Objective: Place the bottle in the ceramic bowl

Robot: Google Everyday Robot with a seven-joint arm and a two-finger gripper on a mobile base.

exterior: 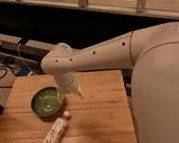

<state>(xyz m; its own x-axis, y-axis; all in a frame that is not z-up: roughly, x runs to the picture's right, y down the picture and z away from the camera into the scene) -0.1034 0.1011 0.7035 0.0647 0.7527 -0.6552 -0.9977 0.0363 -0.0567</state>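
Observation:
The bottle (56,132) lies on its side on the wooden table (100,120), its white cap pointing up and right, just below and right of the bowl. The ceramic bowl (46,101) is green and glossy with a darker rim, and sits at the table's left middle. My white arm reaches in from the right. The gripper (70,92) hangs below the wrist, right beside the bowl's right rim and above the bottle's cap. Nothing is in it that I can see.
The table's back edge runs just behind the wrist. Black cables (0,74) lie on the floor at the left. A dark rail and a metal frame run along the back. My arm's wide body (166,85) covers the right side of the view.

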